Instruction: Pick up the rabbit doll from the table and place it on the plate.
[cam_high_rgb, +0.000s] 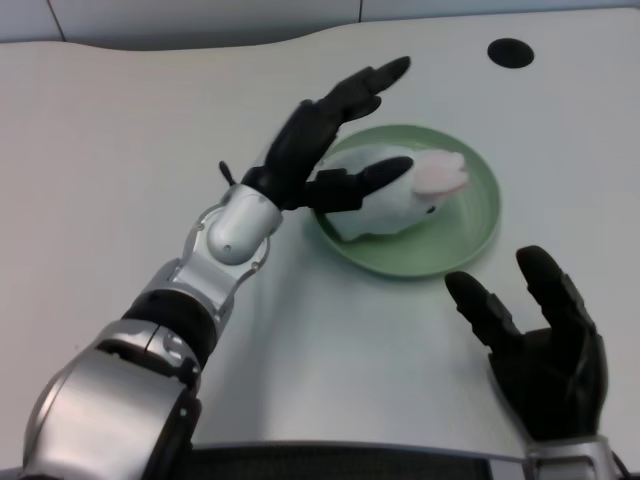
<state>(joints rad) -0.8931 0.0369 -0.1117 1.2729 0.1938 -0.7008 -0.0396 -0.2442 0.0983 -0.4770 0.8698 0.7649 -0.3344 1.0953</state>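
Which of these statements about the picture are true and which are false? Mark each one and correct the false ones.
1. The doll lies on the plate. True.
2. The plate is blue. False: it is green.
3. The left hand grips the doll. False: its fingers are spread and hold nothing, though one lies across the doll's near end.
4. A dark round hole shows in the table beyond the plate. True.
5. The doll stands on the bare table beside the plate. False: it lies inside the plate.
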